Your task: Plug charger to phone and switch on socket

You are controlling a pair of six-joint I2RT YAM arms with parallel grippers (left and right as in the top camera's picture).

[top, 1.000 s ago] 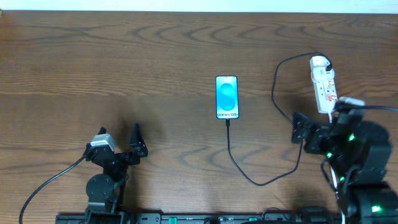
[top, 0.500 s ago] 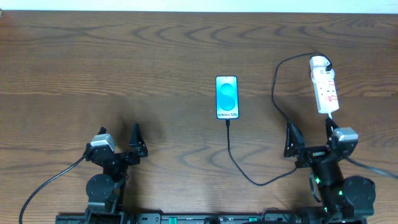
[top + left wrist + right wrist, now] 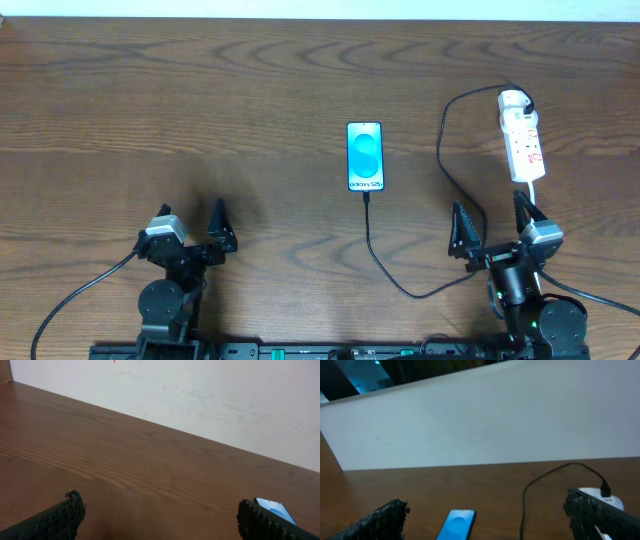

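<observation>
- We look down from the overhead camera on a brown wooden table [image 3: 200, 100], with two robot arms at the lower edge of the frame.
- The phone [image 3: 365, 156] lies flat near the centre of the frame. Its screen is bright cyan, with small white text at its lower end.
- The charger [image 3: 369, 232], a thin black cable, meets the phone's lower edge. It runs down, curves right along the bottom, and passes beside the right arm. It then loops up to a small white adapter at the top end of the socket [image 3: 522, 145].
- The socket, a white power strip with small red marks, lies lengthwise at the upper right of the frame. We cannot tell the position of its switch.
- The left gripper [image 3: 190, 215] sits at lower left, well apart from everything. Its fingers are spread wide and hold nothing.
- The right gripper [image 3: 489, 215] sits at lower right, just below the socket. Its fingers are also spread wide and empty, and the cable passes close by.
- In the right wrist view, the phone [image 3: 456, 524] shows between the two dark fingertips [image 3: 395, 510], and the socket [image 3: 600, 497] shows at far right.
- In the left wrist view, a corner of the phone [image 3: 274, 507] shows at lower right.
</observation>
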